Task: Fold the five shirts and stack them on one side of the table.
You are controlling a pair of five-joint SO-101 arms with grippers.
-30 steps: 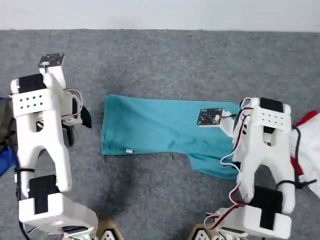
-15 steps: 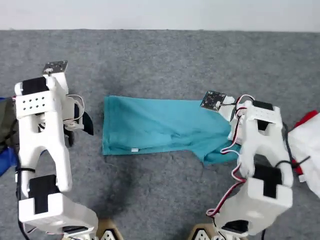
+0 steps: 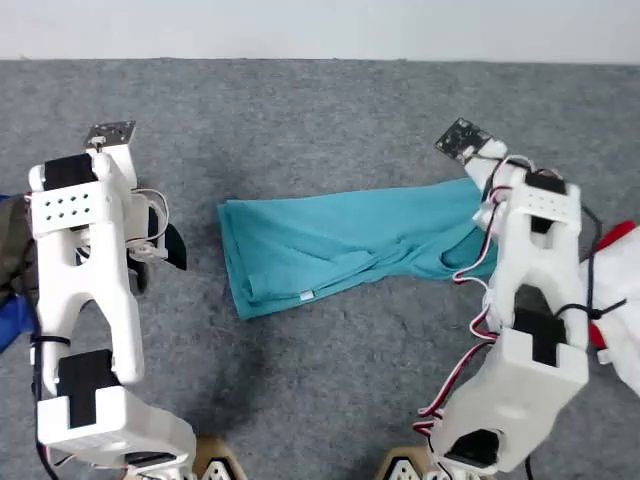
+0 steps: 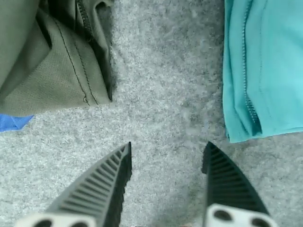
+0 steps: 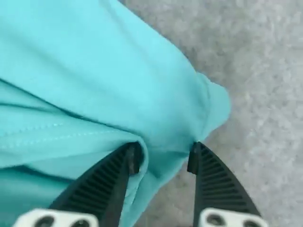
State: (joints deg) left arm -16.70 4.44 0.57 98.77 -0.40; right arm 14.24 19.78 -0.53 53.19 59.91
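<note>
Teal shirt [image 3: 340,245], high view: lies across the centre of the grey table [image 3: 320,110], slanted, its right end raised toward the upper right under the right arm [image 3: 530,260]. A second ago it lay level; that arm has since travelled toward the top of the frame, dragging the right end with it, and the shirt's left edge has slid rightward. The fold is judged to be in progress, not finished. The left gripper [image 3: 158,255] sits at centre left, apart from the shirt, nearly unmoved. An olive shirt [image 3: 10,250] and a blue garment [image 3: 10,325] show at the left edge; a white garment [image 3: 620,300] and a red garment [image 3: 615,240] show at the right edge.

Left wrist view: gripper fingers spread wide, nothing between them, over bare table. The teal shirt's folded edge occupies the upper right; the olive shirt fills the upper left, with the blue garment peeping out beneath it.

Right wrist view: right gripper [image 5: 163,153] is part open over a bunched fold of the teal shirt, cloth loose between the fingers. Grip on the shirt has been released.
</note>
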